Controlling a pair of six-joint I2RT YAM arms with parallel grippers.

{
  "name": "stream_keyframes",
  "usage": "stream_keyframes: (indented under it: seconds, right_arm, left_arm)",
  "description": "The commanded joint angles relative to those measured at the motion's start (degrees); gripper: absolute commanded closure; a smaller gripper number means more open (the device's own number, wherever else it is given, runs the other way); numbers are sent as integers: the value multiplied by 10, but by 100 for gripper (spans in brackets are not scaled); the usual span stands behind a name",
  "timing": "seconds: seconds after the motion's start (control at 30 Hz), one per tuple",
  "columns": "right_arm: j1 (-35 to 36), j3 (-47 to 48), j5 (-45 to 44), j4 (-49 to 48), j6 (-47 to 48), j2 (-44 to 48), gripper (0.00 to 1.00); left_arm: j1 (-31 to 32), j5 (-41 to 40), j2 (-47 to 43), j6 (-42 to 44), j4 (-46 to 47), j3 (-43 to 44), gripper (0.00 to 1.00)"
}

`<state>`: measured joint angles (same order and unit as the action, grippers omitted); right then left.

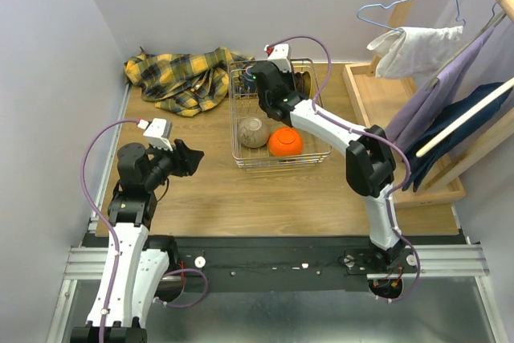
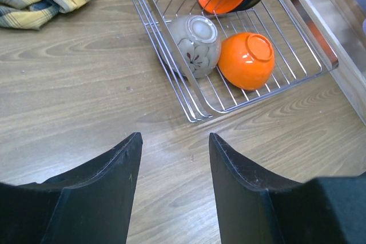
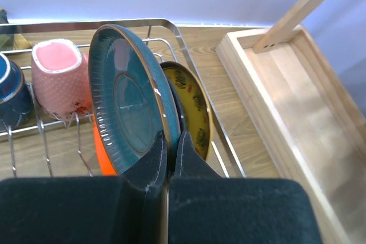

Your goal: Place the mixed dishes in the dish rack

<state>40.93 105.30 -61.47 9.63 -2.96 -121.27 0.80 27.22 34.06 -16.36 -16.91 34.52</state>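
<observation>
**Top view.** The rectangular silver wire-mesh dish rack (image 1: 281,165) sits mid-table, right of the crumpled yellow plaid cloth (image 1: 185,78). The right gripper (image 1: 261,78) reaches into the rack's far end. The left gripper (image 1: 193,158) hovers over the table left of the rack.

**Left wrist.** The left gripper (image 2: 174,141) has its jaws apart and holds nothing. An upturned beige flower-patterned bowl (image 2: 194,44) and an upturned glossy orange bowl (image 2: 247,60) touch each other in the rack's near end.

**Right wrist.** The right gripper (image 3: 170,141) is clamped on the rim of the round teal ribbed plate (image 3: 131,95). The plate stands on edge in the rack's far end, just left of the yellow patterned plate (image 3: 194,112), with an orange plate (image 3: 102,155) on its other side. A pink dotted cup (image 3: 57,78) stands further left.

**Risks.**
- The teal plate's lower rim is hidden by the fingers, so it may not be seated between wires. If released unseated, it could tip onto the yellow patterned plate or fall left towards the cup.
- The grip is a narrow pinch at the edge, so the plate may swing in it.
- A crooked withdrawal could drag the plate along.
</observation>
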Motion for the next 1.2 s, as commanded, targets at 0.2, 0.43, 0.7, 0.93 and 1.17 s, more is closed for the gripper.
stream_keyframes:
  seconds: [0.2, 0.43, 0.7, 0.93, 1.17]
  right_arm:
    - [6, 62, -6, 25, -52, -75, 99]
    - [15, 42, 56, 94, -96, -58, 73]
    - [21, 15, 182, 115, -75, 44, 0]
    - [20, -61, 385, 208, 25, 162, 0]
    - [21, -231, 263, 202, 56, 318, 0]
  left_arm:
    - [-4, -2, -15, -3, -8, -9, 41]
    - [-18, -12, -15, 7, -11, -6, 39]
    - [-18, -10, 20, 4, 40, 2, 29]
    - [-19, -10, 82, 32, 64, 62, 1]
    - [-18, -90, 172, 125, 9, 135, 1]
